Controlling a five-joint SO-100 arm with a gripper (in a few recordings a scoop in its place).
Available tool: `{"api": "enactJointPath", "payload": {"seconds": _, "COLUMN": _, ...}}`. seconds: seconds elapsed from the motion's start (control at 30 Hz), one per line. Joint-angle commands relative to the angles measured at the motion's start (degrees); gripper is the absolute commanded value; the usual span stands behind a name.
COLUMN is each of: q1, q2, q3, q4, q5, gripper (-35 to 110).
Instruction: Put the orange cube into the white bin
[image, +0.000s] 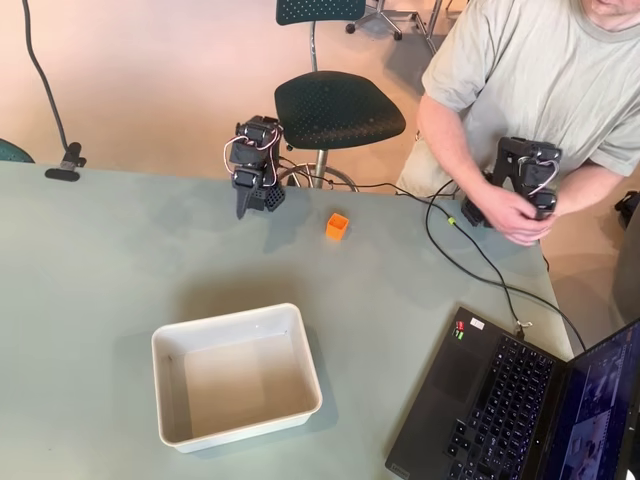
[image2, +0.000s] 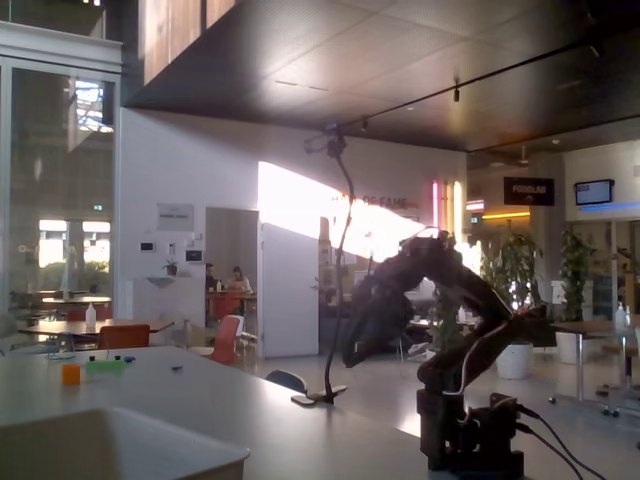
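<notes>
Arm: black, folded at the far edge of the grey-green table (image: 120, 260) in the overhead view; in the fixed view it stands as a dark silhouette, elbow bent, head dipped to the left.
Gripper (image: 246, 205): pointing down at the table just beside the arm's base, tips well above the surface; also seen backlit in the fixed view (image2: 352, 355).
Fingers: nothing held between them; how far apart they stand I cannot tell, too dark and small in both views.
Orange cube (image: 337, 226): upright on the table, open top face up, right of the gripper in the overhead view and apart from it. The small orange block far left in the fixed view (image2: 70, 373) could be the same cube; cannot tell.
White bin (image: 170, 345): on the table nearer the camera, well apart from the cube, nothing inside. Its rim fills the lower left of the fixed view (image2: 150, 440).
Laptop (image: 500, 400): open, lower right corner of the overhead view.
Cable (image: 470, 265): black, runs across the table toward the laptop.
Chair (image: 335, 108): dark stool behind the table's far edge.
</notes>
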Motion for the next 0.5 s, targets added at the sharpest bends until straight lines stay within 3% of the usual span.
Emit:
{"api": "enactJointPath", "payload": {"seconds": 0.0, "q1": -7.56, "q2": -7.91, "q3": -10.02, "q4": 3.34, "q5": -0.26, "gripper": 1}}
{"api": "enactJointPath", "payload": {"seconds": 0.47, "q1": -53.96, "q2": -30.94, "q3": -17.40, "q4": 3.96, "q5": 0.35, "gripper": 1}}
